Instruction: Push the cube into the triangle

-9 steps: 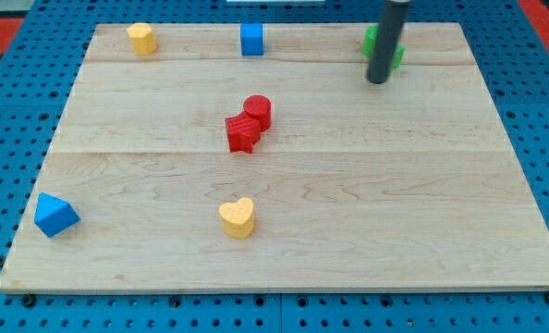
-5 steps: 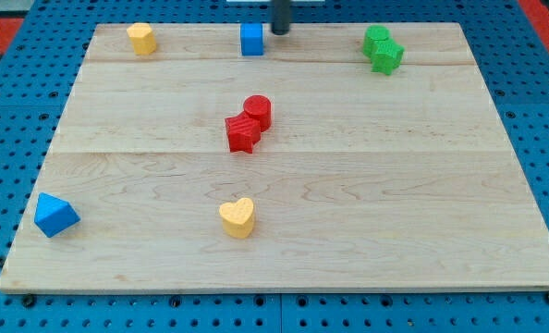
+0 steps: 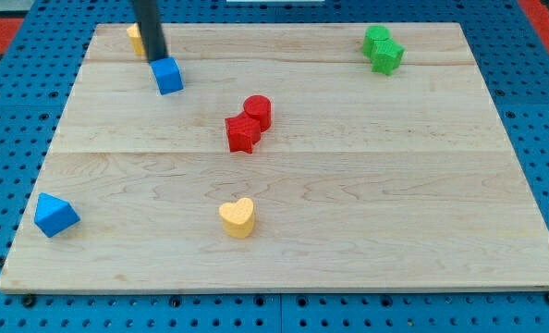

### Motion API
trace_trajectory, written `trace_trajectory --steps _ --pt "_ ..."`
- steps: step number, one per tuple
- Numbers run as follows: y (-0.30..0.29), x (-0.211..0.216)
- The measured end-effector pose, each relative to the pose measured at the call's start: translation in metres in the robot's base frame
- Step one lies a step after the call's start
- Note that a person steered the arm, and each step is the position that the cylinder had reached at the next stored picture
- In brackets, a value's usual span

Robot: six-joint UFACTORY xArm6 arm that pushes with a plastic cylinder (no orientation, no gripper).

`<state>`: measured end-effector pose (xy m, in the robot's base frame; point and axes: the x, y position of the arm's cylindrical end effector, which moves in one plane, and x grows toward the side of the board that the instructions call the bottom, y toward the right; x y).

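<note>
The blue cube point(image 3: 168, 76) sits on the wooden board point(image 3: 348, 203) in the upper left part. My tip point(image 3: 156, 58) stands just above and left of the cube, touching or nearly touching it. The blue triangle point(image 3: 54, 215) lies near the board's lower left corner, far below the cube.
A yellow block point(image 3: 136, 37) is partly hidden behind the rod at the top left. A red cylinder point(image 3: 258, 112) and a red star point(image 3: 242, 133) touch near the middle. A yellow heart point(image 3: 237, 217) lies lower centre. Two green blocks point(image 3: 383, 48) sit at the top right.
The rod swept from the top right to the top left. The blue cube has moved left and down from the top centre.
</note>
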<state>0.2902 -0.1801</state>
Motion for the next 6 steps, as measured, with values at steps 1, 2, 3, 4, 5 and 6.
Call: trace_trajectory --steps 1,2,3,4,5,6 --pt "0.002 -0.003" --pt "0.025 -0.018" --pt "-0.021 0.027" --pt "-0.059 0.046" --pt "-0.062 0.043" --pt "-0.062 0.042"
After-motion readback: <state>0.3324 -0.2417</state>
